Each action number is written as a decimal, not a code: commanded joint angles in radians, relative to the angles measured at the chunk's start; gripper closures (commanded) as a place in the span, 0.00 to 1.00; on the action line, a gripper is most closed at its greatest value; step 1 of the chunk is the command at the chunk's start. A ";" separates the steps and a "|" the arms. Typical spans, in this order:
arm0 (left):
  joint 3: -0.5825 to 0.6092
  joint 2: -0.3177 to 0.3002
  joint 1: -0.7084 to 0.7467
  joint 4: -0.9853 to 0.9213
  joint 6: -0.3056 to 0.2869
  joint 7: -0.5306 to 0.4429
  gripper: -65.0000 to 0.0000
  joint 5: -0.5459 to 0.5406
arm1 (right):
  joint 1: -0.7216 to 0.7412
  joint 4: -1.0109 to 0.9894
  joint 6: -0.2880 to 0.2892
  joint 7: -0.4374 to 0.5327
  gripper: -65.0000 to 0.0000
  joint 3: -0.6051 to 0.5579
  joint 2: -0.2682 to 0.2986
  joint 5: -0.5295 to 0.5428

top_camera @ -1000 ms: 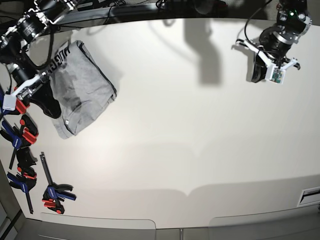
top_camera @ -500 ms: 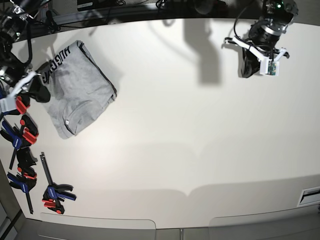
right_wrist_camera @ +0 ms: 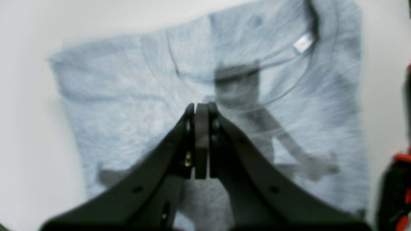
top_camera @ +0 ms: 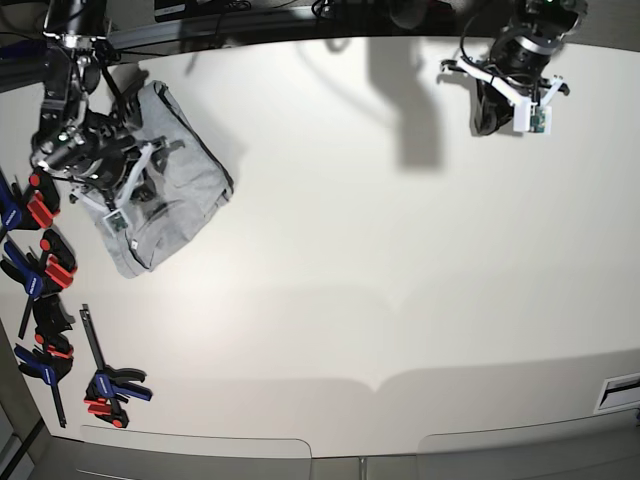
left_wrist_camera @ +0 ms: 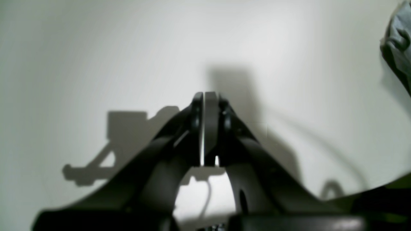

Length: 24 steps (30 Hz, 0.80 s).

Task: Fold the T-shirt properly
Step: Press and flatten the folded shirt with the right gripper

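The T-shirt (top_camera: 175, 185) lies folded into a compact grey rectangle at the far left of the white table (top_camera: 380, 260). In the right wrist view the T-shirt (right_wrist_camera: 128, 96) fills the frame, its lettering out of view, with its collar and white neck label (right_wrist_camera: 303, 43) showing. My right gripper (right_wrist_camera: 199, 110) is shut and empty, hovering well above the cloth and casting a shadow on it; in the base view it (top_camera: 143, 190) is over the shirt's left part. My left gripper (top_camera: 487, 108) is shut and empty at the far right back of the table, its tips (left_wrist_camera: 205, 96) over bare table.
Several red, blue and black clamps (top_camera: 40, 270) lie along the table's left edge, with one more (top_camera: 108, 385) near the front left; one shows at the right edge of the right wrist view (right_wrist_camera: 398, 179). The table's back edge runs close behind both arms.
My right arm has swung from the table's left edge to above the T-shirt. My left arm has drawn back and left toward the table's far edge. The T-shirt has not moved.
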 commanded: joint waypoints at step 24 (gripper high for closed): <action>-0.001 -0.002 0.028 0.019 0.000 -0.006 1.00 -0.006 | 0.188 -0.628 -0.152 0.111 1.00 0.053 -0.170 0.148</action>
